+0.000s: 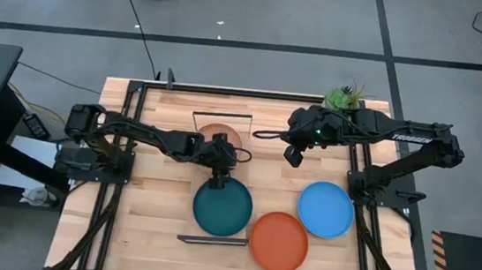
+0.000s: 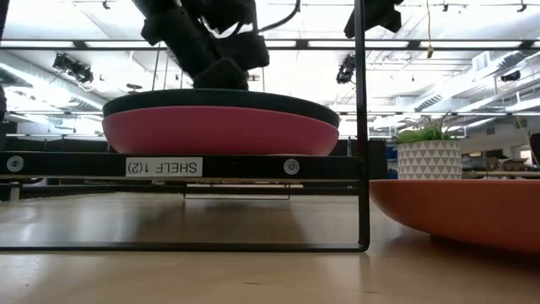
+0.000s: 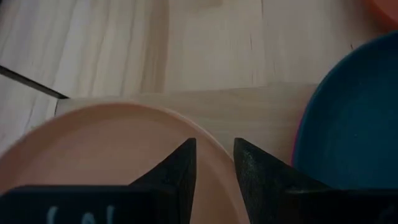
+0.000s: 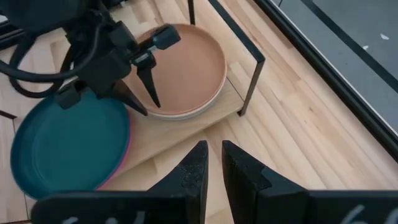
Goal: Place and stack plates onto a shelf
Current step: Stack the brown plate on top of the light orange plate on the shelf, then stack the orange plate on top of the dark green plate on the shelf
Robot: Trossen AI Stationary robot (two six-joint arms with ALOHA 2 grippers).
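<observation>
- While the left gripper (image 4: pixel 142 93) hangs over the shelf (image 4: pixel 186 127), its fingers sit slightly apart with nothing pinched, tips just above the rim of the peach plate (image 4: pixel 186 68), at the side nearest the dark teal plate (image 1: pixel 222 210).
- That peach plate sits at the far end of the shelf.
- Dark teal plate sits stacked on a magenta plate (image 2: pixel 219 131) at the near end; the low view shows both on the black frame with a "SHELF 1(2)" label (image 2: pixel 164 166).
- Right gripper (image 1: pixel 293 154) hovers in the air beside the shelf's far end, fingers nearly together, holding nothing.
- Red-orange plate (image 1: pixel 279 242) and bright blue plate (image 1: pixel 326 209) lie on the tabletop (image 1: pixel 158 260), touching each other.
- Potted plant (image 1: pixel 344 97) at the table's back edge.
</observation>
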